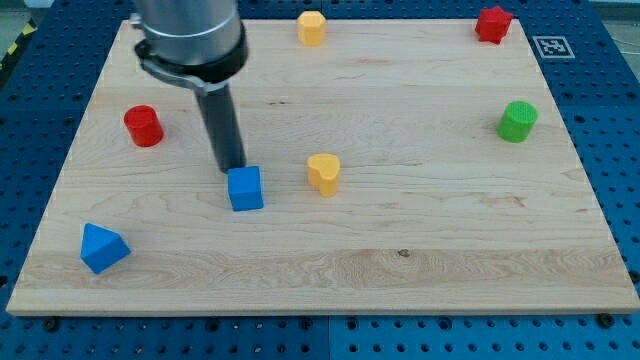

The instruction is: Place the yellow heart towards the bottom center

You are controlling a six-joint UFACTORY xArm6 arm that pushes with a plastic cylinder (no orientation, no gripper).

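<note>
Yellow heart (323, 172): sitting near the counter (420, 260) centre, just right of the blue cube (245, 188).
My tip (232, 167): touching the blue cube's upper left edge, standing apart from the heart.
Gripper: lacking on this rod, grasping nothing.
Yellow block (312, 27): resting at the view's top.

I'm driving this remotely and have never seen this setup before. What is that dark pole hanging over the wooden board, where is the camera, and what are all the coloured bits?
The pole is the arm's pushing rod; it has no gripper and holds nothing. My tip sits just above the blue cube in the single camera view, which looks down at a slant over the wooden board. The yellow heart lies right of that cube. Also there: a blue triangular block bottom left, a red cylinder left, a yellow block at top, a red star top right, a green cylinder right.
</note>
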